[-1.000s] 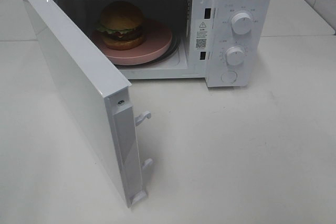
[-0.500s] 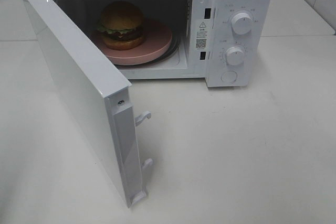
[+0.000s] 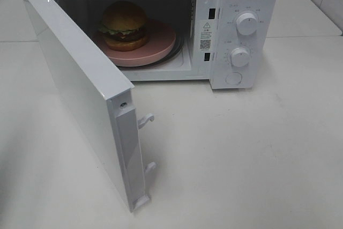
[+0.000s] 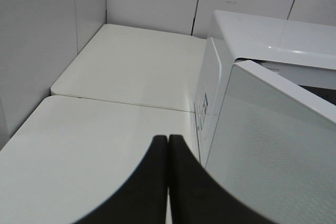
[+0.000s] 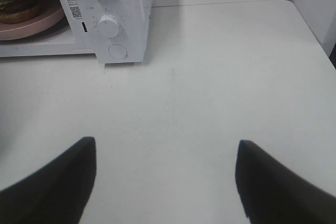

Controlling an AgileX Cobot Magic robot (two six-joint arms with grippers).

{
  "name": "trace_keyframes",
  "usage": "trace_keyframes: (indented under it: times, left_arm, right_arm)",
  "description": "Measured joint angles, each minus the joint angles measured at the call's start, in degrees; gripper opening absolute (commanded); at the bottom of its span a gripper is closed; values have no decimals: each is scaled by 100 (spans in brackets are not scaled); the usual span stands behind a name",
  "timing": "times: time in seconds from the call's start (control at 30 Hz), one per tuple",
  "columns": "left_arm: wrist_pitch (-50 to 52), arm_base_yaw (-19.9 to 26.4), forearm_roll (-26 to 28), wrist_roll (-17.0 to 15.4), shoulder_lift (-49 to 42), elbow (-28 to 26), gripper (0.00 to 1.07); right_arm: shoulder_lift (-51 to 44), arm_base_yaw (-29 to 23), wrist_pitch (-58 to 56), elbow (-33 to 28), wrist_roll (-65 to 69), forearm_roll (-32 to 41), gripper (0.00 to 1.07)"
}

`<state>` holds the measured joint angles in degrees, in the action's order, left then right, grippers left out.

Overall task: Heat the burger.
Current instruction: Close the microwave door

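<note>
Black curved fingers [image 4: 142, 187] of the left gripper [image 4: 167, 145] were pressed flat together, tip to tip, with nothing between them. It hung beside the white boxy microwave oven [image 4: 273, 35], on its hinge side, just outside the swung-out white microwave door [image 4: 273, 156].

Right gripper [image 5: 165, 142]: black fingers [image 5: 52, 182] spread wide apart, nothing held. It was out in front of the microwave's control-panel side, over bare white tabletop [image 5: 210, 77], well apart from the microwave.

The tall burger [image 3: 124, 25], with a glossy golden-brown bun, green lettuce and dark patty, sat inside the microwave's cavity, toward the hinge side. It rested on a round pink plate [image 3: 161, 44] that covered most of the cavity floor.

The door stood wide open, angled out in front of the microwave. Two white latch hooks [image 3: 146, 119] stuck out of its free edge.

On the microwave's panel side were two round white knobs, the upper knob [image 3: 246, 23] above the lower knob [image 3: 239, 57], with a round white button [image 3: 233, 78] below both. A warning sticker with a triangle and QR code [image 3: 206, 33] sat on the frame strip between cavity and knobs. Its small print was unreadable.

White wall panels [image 4: 37, 40] stood beyond the microwave's hinge side.
</note>
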<state>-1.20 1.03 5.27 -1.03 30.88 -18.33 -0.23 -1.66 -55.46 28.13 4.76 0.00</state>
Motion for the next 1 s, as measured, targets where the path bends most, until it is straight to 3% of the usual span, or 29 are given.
trace_keyframes:
  times: [0.2, 0.33, 0.43, 0.47, 0.5, 0.53, 0.6, 0.63, 0.67, 0.77, 0.87, 1.0]
  left_arm:
    - [1753, 0, -69, -11, 768, 573, 0]
    - [2240, 0, -332, -103, 1180, 642, 0]
    - [2647, 0, -785, -395, 1627, 642, 0]
    - [2899, 0, -1203, -705, 1948, 642, 0]
    - [2899, 0, -1203, -705, 1948, 642, 0]
    - [3157, 0, -1621, -1054, 2252, 642, 0]
    - [3283, 0, -1799, -1243, 2366, 642, 0]
    - [3501, 0, -2252, -1610, 2647, 642, 0]
    - [3633, 0, -2435, -1765, 2756, 642, 0]
    - [3867, 0, -2807, -1994, 2997, 642, 0]
    - [4165, 0, -3507, -2469, 3478, 544, 0]
    - [4223, 0, -3810, -2561, 3770, 361, 0]
  right_arm:
    - [0, 0, 0, 0, 0, 0, 71]
    - [0, 0, 0, 0, 0, 0, 71]
    - [0, 0, 0, 0, 0, 0, 71]
    - [0, 0, 0, 0, 0, 0, 71]
    - [0, 0, 0, 0, 0, 0, 71]
    - [0, 0, 0, 0, 0, 0, 71]
    - [0, 0, 0, 0, 0, 0, 71]
    - [0, 0, 0, 0, 0, 0, 71]
    - [0, 0, 0, 0, 0, 0, 71]
    - [0, 0, 0, 0, 0, 0, 71]
    - [0, 0, 0, 0, 0, 0, 71]
    - [0, 0, 0, 0, 0, 0, 71]
